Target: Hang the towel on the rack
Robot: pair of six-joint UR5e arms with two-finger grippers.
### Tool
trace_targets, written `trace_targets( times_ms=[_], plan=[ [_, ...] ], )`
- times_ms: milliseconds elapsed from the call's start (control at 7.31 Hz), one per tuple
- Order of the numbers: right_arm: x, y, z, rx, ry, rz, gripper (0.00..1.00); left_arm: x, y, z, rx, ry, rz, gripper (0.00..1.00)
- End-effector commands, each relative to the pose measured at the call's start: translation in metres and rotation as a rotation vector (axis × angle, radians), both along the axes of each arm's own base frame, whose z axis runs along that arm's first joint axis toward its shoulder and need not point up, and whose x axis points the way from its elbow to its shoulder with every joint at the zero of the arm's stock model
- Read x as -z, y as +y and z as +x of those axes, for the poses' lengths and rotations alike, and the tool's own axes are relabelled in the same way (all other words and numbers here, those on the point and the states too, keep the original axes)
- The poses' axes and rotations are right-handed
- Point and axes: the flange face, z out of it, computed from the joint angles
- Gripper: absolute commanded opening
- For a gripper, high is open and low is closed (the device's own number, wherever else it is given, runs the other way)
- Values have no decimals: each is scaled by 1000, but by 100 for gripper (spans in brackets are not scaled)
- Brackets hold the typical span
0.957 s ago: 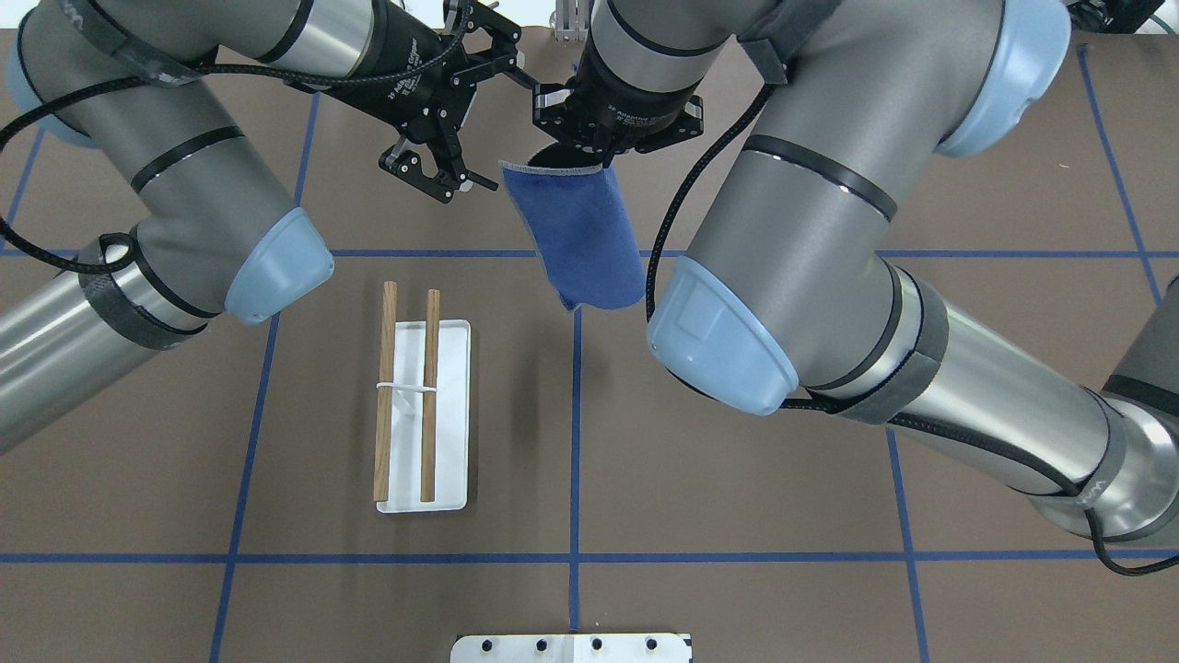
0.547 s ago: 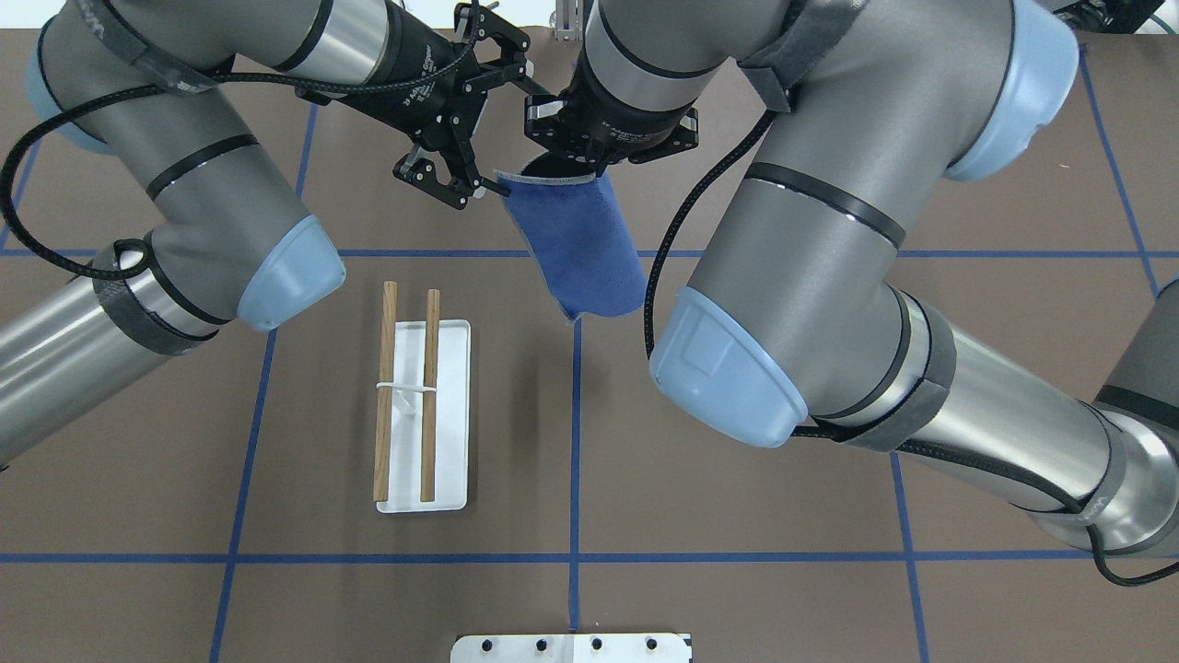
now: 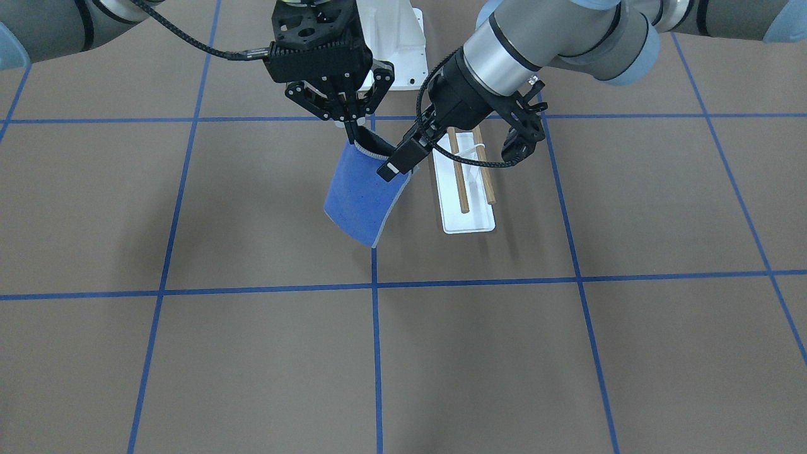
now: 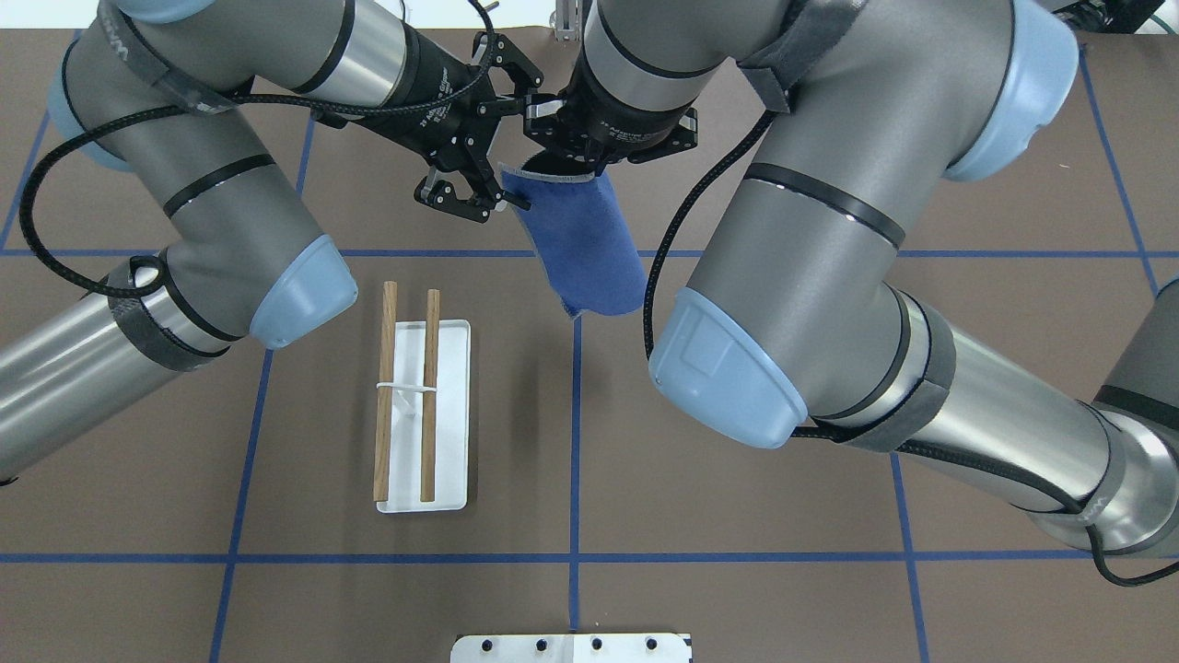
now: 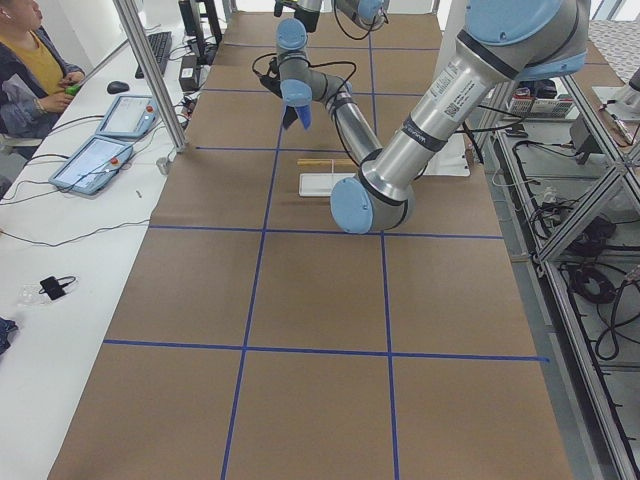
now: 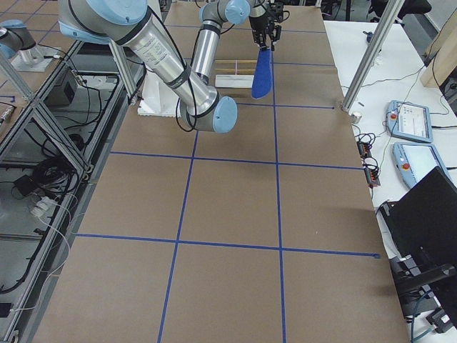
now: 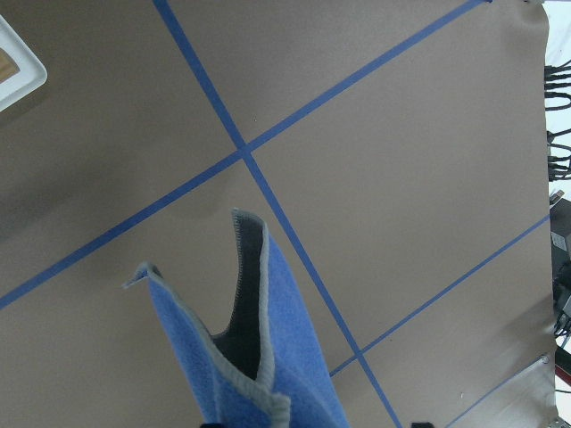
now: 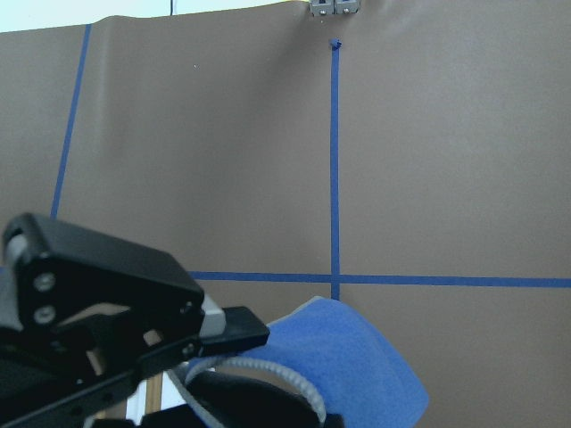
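Overhead exterior view: the small royal-blue square cloth towel (image 4: 589,244) hangs at upper centre, its top edge pinched by the right gripper (image 3: 350,133). The left gripper (image 3: 449,162), fingers spread wide, sits at the towel's free top corner. The brown two-rod wooden rack (image 4: 428,396) stands well apart, lower left. Advice: seat that corner deep between the fingers before closing, keeping the edge taut.

the towel (image 4: 589,249) is fuzzy matt blue cloth with a pale stitched edge. my fingers (image 3: 403,154) are matt black. the rack (image 4: 379,442) has smooth bare wood rods over a glossy white base plate (image 4: 451,460). the table cover (image 4: 737,516) is matt brown paper.
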Motion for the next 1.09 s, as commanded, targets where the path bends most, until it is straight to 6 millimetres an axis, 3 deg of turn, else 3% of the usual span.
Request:
trace_targets(
  times_ms=[0, 137, 274, 410, 547, 821, 957],
  plan=[
    [-2, 0, 0, 0, 3, -2, 0, 1, 0, 1, -2, 1, 3, 0],
    [-2, 0, 0, 0, 2, -1, 0, 1, 1, 0, -3, 6, 17, 0],
    [-1, 2, 1, 1, -2, 2, 16, 2, 2, -1, -4, 17, 37, 0],
    [-2, 7, 7, 1, -10, 8, 99, 3, 4, -3, -6, 38, 83, 0],
    [-14, 20, 23, 1, -26, 22, 100, -2, 7, -7, -18, 51, 213, 0],
    [-63, 63, 74, 11, -48, 51, 100, -23, 11, -9, -33, 55, 344, 0],
    [-73, 59, 88, -10, -41, 44, 100, -34, 16, -8, -51, 39, 408, 0]
  ],
)
